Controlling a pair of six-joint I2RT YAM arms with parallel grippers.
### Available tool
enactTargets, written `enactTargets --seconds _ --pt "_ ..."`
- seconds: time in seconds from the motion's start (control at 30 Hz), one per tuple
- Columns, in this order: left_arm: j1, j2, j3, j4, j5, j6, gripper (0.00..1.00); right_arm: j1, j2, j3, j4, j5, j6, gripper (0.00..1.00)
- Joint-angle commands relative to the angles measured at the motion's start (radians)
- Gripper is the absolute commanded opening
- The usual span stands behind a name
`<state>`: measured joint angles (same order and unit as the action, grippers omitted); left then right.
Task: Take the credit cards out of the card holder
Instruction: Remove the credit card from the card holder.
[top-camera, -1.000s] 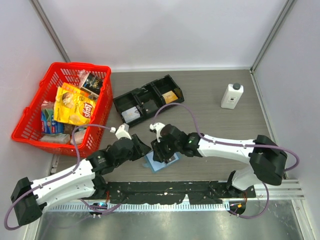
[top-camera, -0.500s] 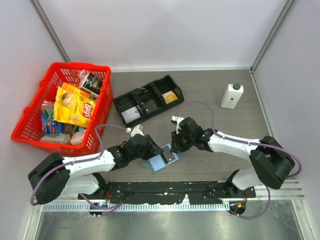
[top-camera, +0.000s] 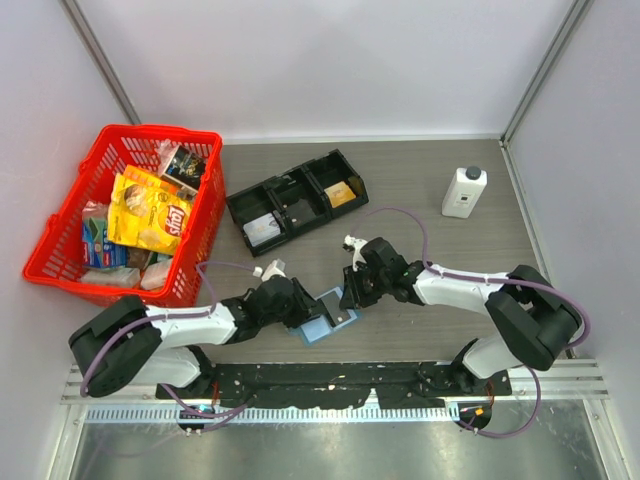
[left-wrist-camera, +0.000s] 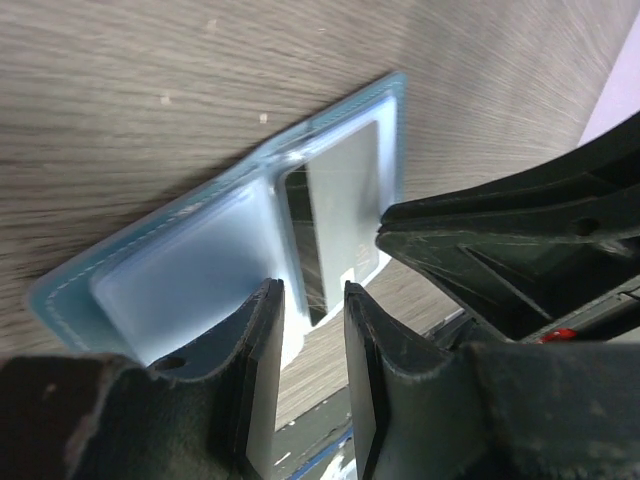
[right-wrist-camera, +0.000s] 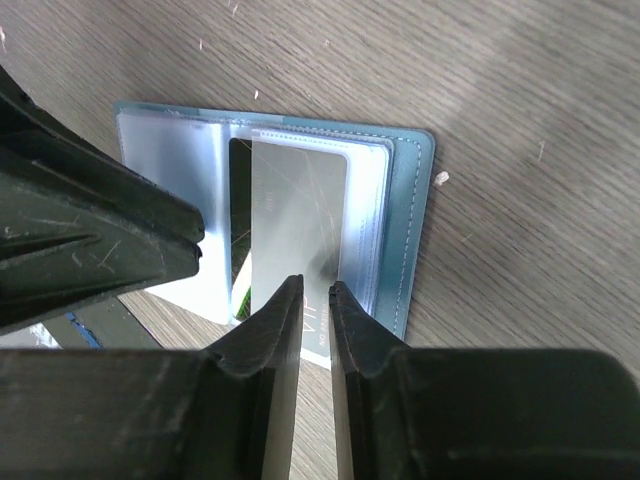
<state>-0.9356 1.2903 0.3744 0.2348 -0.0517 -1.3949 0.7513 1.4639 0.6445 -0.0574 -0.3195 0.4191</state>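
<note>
- Right claw is closed down to a thin slit, its tips over the near end of a pale grey credit card; whether they nip the card cannot be told.
- Left claw has its fingers a little apart, with something pale showing in the gap; whether they clamp anything cannot be told.
- That credit card lies flat, still inside the card holder's clear sleeve.
- Just beside it in the sleeve sits a darker card, mostly covered.
- The light-blue card holder lies open on the worktop, near the front edge, between the two claws.
- From the right wrist, the left claw's black fingers block the left part of the holder; from the left wrist, the right claw blocks a bit of its right edge.
- A black three-part tray lies farther back, apart from the holder, with small items in its compartments.
- A red basket packed with snack bags stands at the left, near the left arm.
- A white bottle stands upright far right, well apart.
</note>
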Motion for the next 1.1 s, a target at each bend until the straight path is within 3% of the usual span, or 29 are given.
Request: enactTargets --seconds 0.0,0.47,0.63,1.07 --pt "0.004 -0.014 -0.028 0.043 -0.031 -0.052 0.34 -0.004 0.009 -0.02 0.083 -0.039 0.009 0.22" --pt "0.001 0.063 -0.022 0.064 -0.028 -0.087 0.33 -0.012 0.006 -0.063 0.1 -0.053 0.033 0.21" --pt "0.001 0.063 -0.02 0.09 -0.025 -0.076 0.24 -0.012 0.021 -0.068 0.11 -0.058 0.047 0.21" --pt "0.001 0.101 -0.025 0.185 0.006 -0.073 0.2 -0.013 0.046 -0.071 0.12 -0.055 0.06 0.22"
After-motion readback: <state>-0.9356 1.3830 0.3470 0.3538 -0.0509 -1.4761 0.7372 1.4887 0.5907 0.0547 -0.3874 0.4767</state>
